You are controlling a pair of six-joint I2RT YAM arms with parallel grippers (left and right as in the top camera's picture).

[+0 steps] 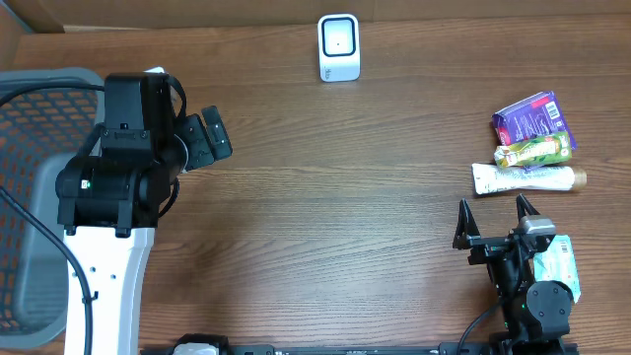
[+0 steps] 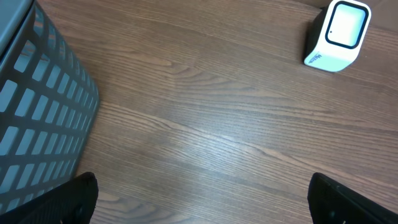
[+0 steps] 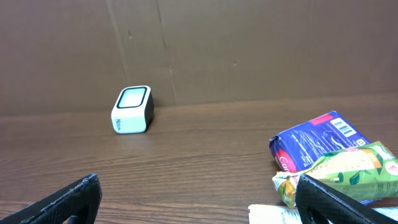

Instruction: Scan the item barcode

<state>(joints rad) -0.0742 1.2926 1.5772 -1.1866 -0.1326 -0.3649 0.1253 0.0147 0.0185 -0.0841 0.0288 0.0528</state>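
Note:
A white barcode scanner (image 1: 338, 47) stands at the back middle of the table, its window also showing in the left wrist view (image 2: 339, 34) and the right wrist view (image 3: 132, 110). At the right lie the items: a purple packet (image 1: 532, 120) (image 3: 317, 140), a green packet (image 1: 534, 151) (image 3: 348, 171) and a white tube (image 1: 523, 178) (image 3: 273, 214). My right gripper (image 1: 493, 212) (image 3: 202, 199) is open, just short of the tube, holding nothing. Far left of the items, beside the basket, my left gripper (image 1: 209, 138) (image 2: 202, 205) is open and empty over bare wood.
A grey mesh basket (image 1: 39, 197) (image 2: 37, 112) fills the table's left edge, close to the left arm. A white and teal packet (image 1: 560, 261) lies partly under the right arm. A brown cardboard wall (image 3: 249, 43) closes the back.

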